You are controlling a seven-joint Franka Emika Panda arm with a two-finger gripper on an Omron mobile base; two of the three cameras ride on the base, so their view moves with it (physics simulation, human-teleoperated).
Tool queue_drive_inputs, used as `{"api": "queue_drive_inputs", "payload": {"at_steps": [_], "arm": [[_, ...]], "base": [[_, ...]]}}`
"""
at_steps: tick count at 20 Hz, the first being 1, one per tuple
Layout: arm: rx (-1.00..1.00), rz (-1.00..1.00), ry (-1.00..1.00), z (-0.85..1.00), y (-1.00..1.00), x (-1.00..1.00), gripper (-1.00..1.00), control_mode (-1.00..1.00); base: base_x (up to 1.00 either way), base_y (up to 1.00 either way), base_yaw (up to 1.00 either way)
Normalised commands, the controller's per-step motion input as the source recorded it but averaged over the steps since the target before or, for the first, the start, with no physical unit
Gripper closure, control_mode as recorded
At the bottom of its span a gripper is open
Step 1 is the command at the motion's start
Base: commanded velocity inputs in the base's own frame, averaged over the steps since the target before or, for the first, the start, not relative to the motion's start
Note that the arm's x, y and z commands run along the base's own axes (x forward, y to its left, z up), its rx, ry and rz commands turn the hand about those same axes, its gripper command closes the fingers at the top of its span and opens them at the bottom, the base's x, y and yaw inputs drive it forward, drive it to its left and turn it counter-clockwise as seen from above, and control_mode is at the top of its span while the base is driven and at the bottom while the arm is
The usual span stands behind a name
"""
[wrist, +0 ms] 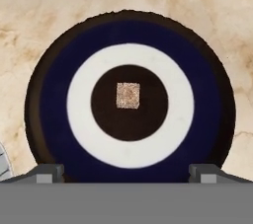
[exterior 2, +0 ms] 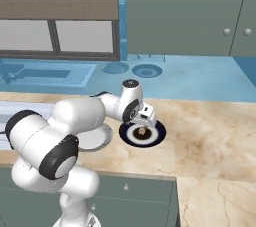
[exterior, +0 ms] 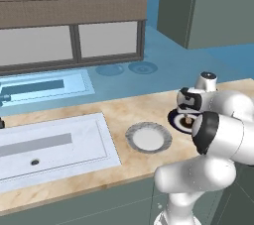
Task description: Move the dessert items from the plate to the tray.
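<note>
One white sink (exterior: 74,155) lies sunk in the marbled counter (exterior: 124,110), well to the left of the dark plate (wrist: 54,104). There are two plates. The first, with a white centre and a grey fluted rim (exterior: 148,137), sits just left of the dark plate, close to it; its centre looks bare from the left base view. The second is the dark plate itself, which has a navy band, one white ring and a black middle. One small tan speckled piece (wrist: 128,95), square in outline, rests at the middle of the dark plate. The claw (wrist: 127,171) hangs directly over the dark plate and points down at it. Its two finger tips (wrist: 48,171) are spread wide apart, one at each side of the plate's near edge, with nothing between them.
</note>
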Motion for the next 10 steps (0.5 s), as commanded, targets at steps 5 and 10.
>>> {"api": "queue_drive_inputs", "payload": {"at_steps": [5,10], "arm": [[0.0,0.0,0.0,-0.13,0.0,0.14,-1.0,-1.0],[0.0,0.0,0.0,-0.07,0.0,0.22,-1.0,-1.0]], "base": [[0.0,0.0,0.0],[0.0,0.0,0.0]]}}
